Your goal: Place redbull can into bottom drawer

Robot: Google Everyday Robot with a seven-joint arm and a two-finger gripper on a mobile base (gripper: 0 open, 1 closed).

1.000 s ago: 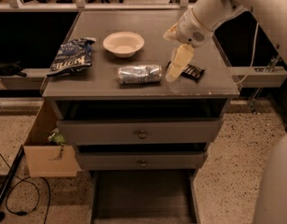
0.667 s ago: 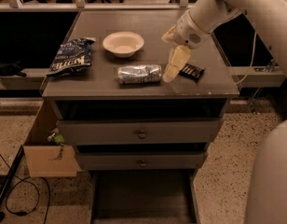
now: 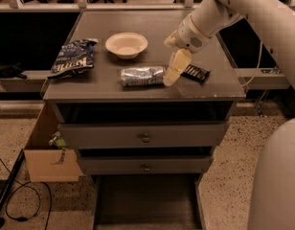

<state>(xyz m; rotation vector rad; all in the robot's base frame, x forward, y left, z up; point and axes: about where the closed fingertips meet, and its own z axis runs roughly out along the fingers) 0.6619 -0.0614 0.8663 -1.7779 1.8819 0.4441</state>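
Observation:
The redbull can [image 3: 141, 75] lies on its side on the grey cabinet top [image 3: 104, 87], near the front edge. My gripper [image 3: 170, 75] hangs from the white arm just at the can's right end, tilted down and to the left, close to or touching it. The bottom drawer [image 3: 145, 206] is pulled out at floor level below the two knob-fronted drawers, and its dark floor shows nothing in it.
A white bowl [image 3: 126, 44] stands behind the can. A blue chip bag [image 3: 73, 57] lies at the left of the top, and a dark candy bar [image 3: 195, 72] lies right of the gripper. A cardboard box [image 3: 44, 152] and cables [image 3: 18, 202] are on the floor at left.
My gripper has moved a little left and down, closing in on the can's right end. The can and the other things have not moved.

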